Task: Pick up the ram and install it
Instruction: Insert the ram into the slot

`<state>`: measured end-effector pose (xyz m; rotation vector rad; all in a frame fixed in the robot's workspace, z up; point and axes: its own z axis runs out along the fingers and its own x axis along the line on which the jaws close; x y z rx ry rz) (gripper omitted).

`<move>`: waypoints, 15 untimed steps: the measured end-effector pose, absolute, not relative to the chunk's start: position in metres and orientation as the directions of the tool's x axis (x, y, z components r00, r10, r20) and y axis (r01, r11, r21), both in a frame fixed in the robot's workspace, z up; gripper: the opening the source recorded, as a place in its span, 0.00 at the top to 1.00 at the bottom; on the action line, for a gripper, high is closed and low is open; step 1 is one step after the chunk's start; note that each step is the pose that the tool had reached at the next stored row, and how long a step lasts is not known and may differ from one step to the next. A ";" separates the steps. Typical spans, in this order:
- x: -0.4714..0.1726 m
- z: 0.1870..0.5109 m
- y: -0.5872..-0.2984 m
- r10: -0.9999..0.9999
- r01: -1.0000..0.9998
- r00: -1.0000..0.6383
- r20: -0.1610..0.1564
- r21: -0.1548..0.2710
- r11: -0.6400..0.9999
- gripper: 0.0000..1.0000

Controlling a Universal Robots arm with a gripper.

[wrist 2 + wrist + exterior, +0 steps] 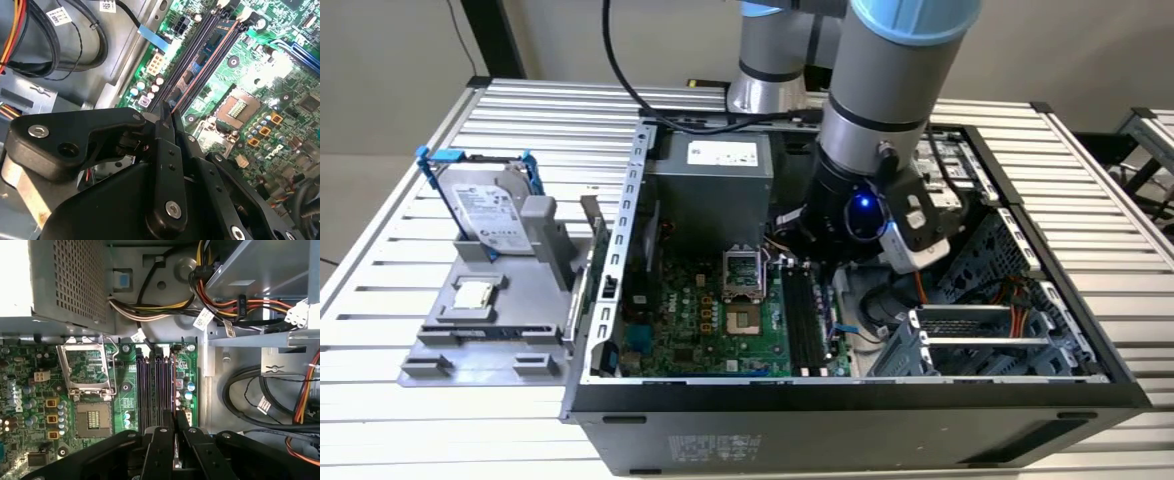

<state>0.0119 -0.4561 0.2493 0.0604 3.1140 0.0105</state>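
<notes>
The ram [216,39] is a thin bluish stick with dark chips. It stands edge-up along the black memory slots [154,385] of the green motherboard [700,325], at the row nearest the case wall. My gripper [167,116] is down inside the open computer case, right over the middle of that row. Its black fingers [161,440] are pressed together on the stick's middle in both wrist views. In the exterior view the arm's wrist [854,215] hides the fingers, and the slots [803,325] show just below it.
The CPU socket [87,370] lies beside the slots. Bundled cables [250,305] and a drive cage [974,330] crowd the case wall side, and the power supply [714,170] sits at the back. Outside the case, a grey stand [494,330] holds a blue-framed hard drive [487,210] and a small silver chip [475,293].
</notes>
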 end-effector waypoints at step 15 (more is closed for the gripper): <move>0.013 0.237 -0.458 0.038 0.038 -0.999 -0.027 -0.001 0.999 1.00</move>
